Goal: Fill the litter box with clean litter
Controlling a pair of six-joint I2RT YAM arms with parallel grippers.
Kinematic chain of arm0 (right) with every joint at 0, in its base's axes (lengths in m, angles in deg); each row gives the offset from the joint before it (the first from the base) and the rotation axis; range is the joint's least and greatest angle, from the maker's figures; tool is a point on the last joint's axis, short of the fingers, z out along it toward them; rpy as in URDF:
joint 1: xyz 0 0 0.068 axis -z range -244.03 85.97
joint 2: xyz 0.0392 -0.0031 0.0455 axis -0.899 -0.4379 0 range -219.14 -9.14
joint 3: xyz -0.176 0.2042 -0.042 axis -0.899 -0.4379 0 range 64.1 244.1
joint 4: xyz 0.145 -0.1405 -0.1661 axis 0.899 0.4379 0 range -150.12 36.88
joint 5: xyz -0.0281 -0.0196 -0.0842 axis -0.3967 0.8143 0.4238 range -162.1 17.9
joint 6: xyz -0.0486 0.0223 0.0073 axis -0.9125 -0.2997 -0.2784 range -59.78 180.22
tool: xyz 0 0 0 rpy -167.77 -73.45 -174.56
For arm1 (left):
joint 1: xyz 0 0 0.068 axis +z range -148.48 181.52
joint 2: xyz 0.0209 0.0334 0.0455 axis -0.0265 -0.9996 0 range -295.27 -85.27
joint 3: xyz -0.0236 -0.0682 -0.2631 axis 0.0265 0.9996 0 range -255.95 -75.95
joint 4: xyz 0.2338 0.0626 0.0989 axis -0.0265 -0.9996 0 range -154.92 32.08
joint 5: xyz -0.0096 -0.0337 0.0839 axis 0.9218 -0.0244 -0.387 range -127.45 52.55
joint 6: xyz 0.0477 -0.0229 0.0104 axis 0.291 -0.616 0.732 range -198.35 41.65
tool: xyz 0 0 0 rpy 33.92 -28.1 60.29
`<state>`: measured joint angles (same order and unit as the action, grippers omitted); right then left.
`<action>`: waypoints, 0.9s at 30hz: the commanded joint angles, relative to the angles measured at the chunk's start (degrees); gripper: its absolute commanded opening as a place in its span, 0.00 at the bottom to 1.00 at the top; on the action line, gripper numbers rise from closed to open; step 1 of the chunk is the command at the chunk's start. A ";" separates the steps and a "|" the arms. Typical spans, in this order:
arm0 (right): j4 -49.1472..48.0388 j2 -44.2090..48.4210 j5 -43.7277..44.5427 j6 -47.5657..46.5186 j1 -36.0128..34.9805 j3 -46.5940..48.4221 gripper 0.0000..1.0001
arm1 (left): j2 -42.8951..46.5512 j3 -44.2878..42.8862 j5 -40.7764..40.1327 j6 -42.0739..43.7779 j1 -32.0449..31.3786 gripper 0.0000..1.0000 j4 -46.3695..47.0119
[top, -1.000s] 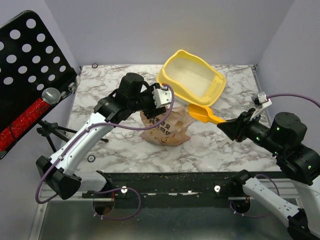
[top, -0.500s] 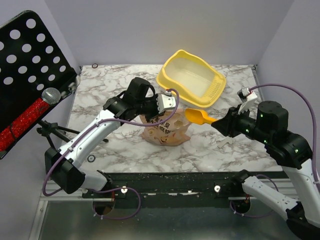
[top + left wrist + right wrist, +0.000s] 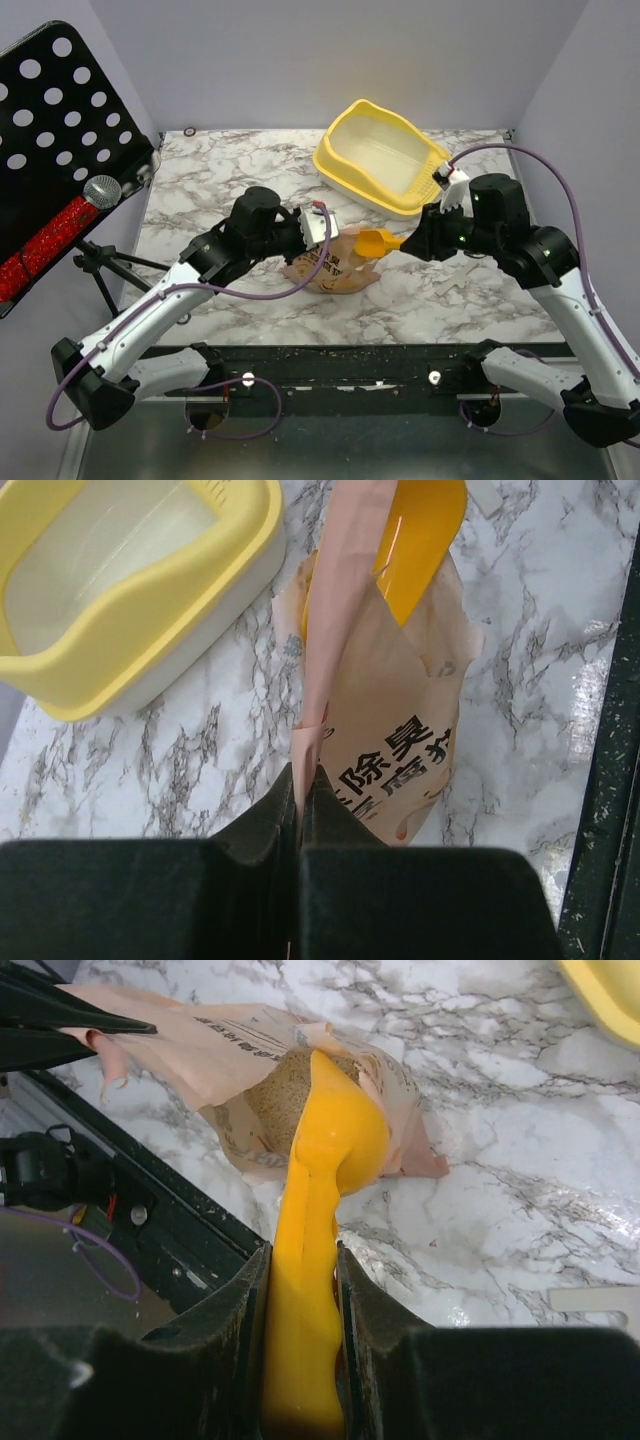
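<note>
Occlusion first: clean litter (image 3: 283, 1100) shows only as a small patch of fine beige-brown grains inside the mouth of the paper bag (image 3: 200, 1045), seen from the right wrist. The scoop (image 3: 335, 1140) bowl covers the rest of the opening. Can't tell how full the bag is, or whether the bowl touches the grains. From the top view the bag mouth is hidden behind the left gripper and the scoop bowl.

Left gripper (image 3: 300, 780): jaws pinched together on the thin upper edge of the bag, holding that edge up; its own black body blocks the near part of the wrist view.
Right gripper (image 3: 300, 1255): clamped on the scoop handle, bowl pointing left into the bag mouth. Handle end is cut off at the frame bottom.

Bag is crumpled tan paper with dark print, lying near table centre. Scoop is glossy yellow-orange plastic.

Litter box (image 3: 380, 160): pale-yellow moulded tray with rounded corners, thick raised rim and a slotted patch at its near-right corner. It sits on the far side of the table (image 3: 230, 170), right of centre, just beyond the bag and apart from it. Interior looks pale; can't tell if any grains are in it.

Tabletop is white-grey marble pattern. Black perforated music stand (image 3: 50, 130) stands off the left edge.
</note>
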<state>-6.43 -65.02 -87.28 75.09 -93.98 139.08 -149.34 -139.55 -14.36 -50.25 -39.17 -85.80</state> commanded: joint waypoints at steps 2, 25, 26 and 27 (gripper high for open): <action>4.31 -3.88 -5.73 -1.86 -0.10 1.49 0.00 | 8.42 3.82 -12.52 -2.96 -4.83 0.00 3.27; 5.38 -17.42 -9.25 1.39 -8.37 4.57 0.00 | 23.13 10.24 -26.09 -2.16 -12.66 0.00 -1.30; 4.94 -17.51 -10.12 1.39 -8.37 3.34 0.00 | 22.25 10.24 -25.38 -2.95 -12.75 0.00 -1.13; 4.41 -17.60 -10.65 1.73 -8.37 2.37 0.00 | 21.45 10.24 -24.94 -3.66 -12.84 0.00 -1.04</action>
<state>-3.76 -81.35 -94.95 77.06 -102.31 145.46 -125.78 -128.97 -41.22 -50.71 -51.56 -93.51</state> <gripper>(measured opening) 0.349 0.058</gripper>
